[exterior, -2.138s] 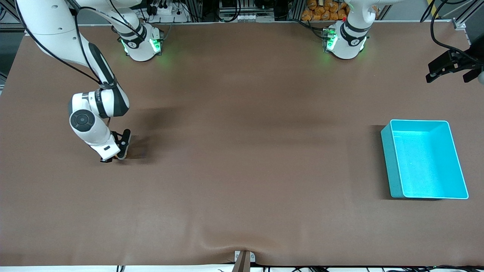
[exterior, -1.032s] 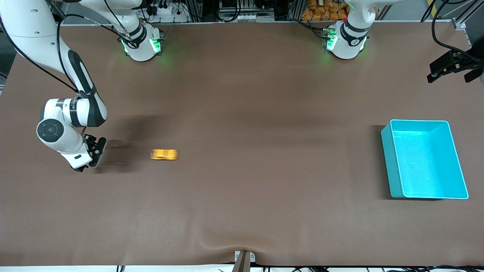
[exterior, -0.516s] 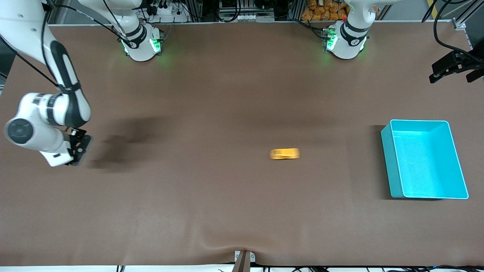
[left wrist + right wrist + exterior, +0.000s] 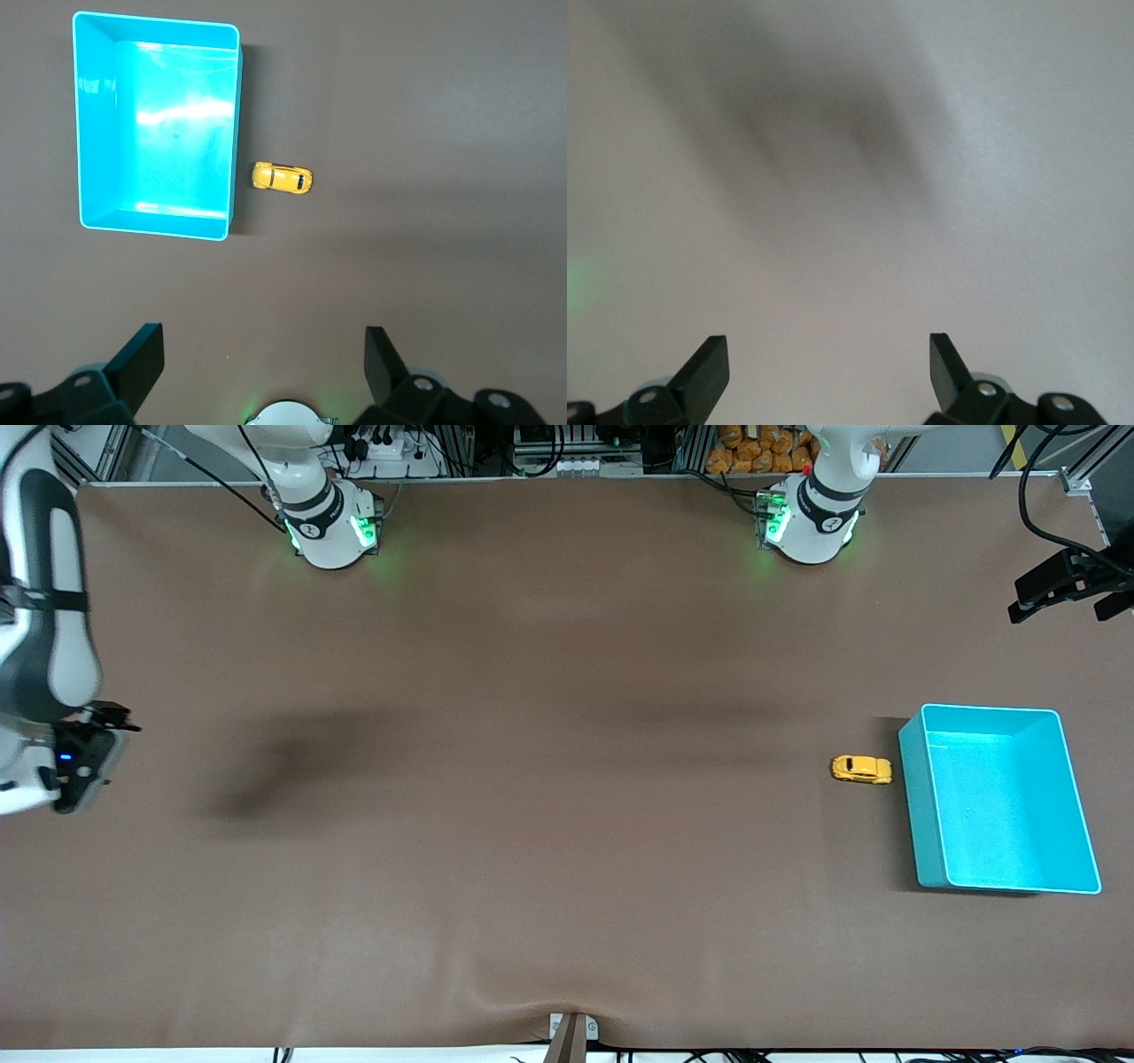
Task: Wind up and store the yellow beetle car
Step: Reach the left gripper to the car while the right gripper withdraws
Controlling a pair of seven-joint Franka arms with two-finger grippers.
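The yellow beetle car [image 4: 861, 769] stands on the brown table, its nose touching or almost touching the side wall of the turquoise bin [image 4: 912, 806]. It also shows in the left wrist view [image 4: 282, 178], beside the bin [image 4: 232, 124]. My left gripper [image 4: 1056, 614] is open and empty, high over the table's edge at the left arm's end; its wrist view [image 4: 263, 363] looks down on the bin and car. My right gripper [image 4: 89, 762] is open and empty at the right arm's end of the table, and its wrist view [image 4: 828, 363] shows only bare table.
The bin is empty inside. The brown mat [image 4: 532, 824] has a small wrinkle at its edge nearest the front camera. Both arm bases [image 4: 332, 527] stand along the table's farthest edge.
The right gripper let go of the car, which ran across the table to the bin's wall; the bin shifted slightly. The right arm drew back toward its end of the table.
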